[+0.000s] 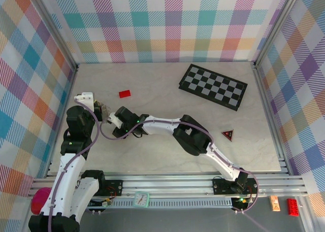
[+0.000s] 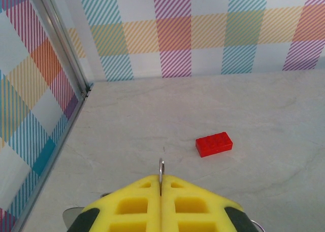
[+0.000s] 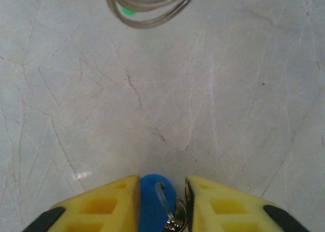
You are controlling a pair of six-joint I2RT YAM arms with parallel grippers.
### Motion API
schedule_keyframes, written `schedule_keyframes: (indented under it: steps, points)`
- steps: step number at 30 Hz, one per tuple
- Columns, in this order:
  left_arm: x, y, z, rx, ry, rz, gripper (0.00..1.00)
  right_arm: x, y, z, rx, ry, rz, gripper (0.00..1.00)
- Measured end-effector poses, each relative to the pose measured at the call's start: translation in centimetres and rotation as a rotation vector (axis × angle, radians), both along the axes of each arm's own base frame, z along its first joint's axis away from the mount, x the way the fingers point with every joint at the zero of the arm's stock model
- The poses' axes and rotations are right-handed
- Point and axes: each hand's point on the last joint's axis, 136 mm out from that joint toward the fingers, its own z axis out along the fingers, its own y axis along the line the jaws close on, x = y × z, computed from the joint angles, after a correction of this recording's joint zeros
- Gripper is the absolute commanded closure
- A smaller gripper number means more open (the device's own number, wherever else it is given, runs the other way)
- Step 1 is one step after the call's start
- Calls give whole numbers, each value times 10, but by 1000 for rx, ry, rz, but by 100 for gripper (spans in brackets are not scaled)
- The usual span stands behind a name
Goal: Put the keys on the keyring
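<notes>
Blue plastic fills the gap between the pads of my right claw (image 3: 162, 181). The blue key (image 3: 152, 201) sits at 6 o'clock in the right wrist view, its head against one pad and its metal part just beside the other. The jaws stand partly apart around it, and I cannot tell whether they truly pinch it. My left claw (image 2: 161, 180) is clamped flat, pads together, gripping the ring (image 2: 161, 167), of which a thin silver sliver pokes out between them.

I judge the step in hand to be threading the blue key. The next move calls for a sure pinch first. Then comes a small, careful carry toward 12 o'clock, lining the key's hole up with the ring while my left claw holds it steady.

The right wrist view gives me what the others lack: the ring's silvery loops at 12 o'clock, off the surface (image 1: 254, 140), with the green key (image 3: 129, 11) showing as a green spot among them. I cannot tell if that key is already threaded on. The left wrist view adds the block (image 2: 214, 144) at 4 o'clock, well apart. From above, both claws meet near 9 o'clock, with the board (image 1: 213, 86) off at 1 o'clock. The keys are too small to make out there.
</notes>
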Motion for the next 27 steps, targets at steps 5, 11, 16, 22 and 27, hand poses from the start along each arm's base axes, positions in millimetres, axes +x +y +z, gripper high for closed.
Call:
schedule_keyframes:
  steps: [5,11,16,22,27]
  points:
    - [0,-1,0,-2,1,-8,100,0,0,0,5,-6,3,94]
    - [1,-8,-2,-11,7,-48,100,-9,-22,1,-23,-3,-2,100]
    - [4,-21,-8,-21,28,-123,100,-26,-66,2,-93,4,-26,100]
    - [1,-45,-8,-30,29,-267,100,-50,-133,12,-167,1,-69,100]
    - [-6,-74,-7,-48,24,-439,100,-65,-190,17,-228,-2,-140,100]
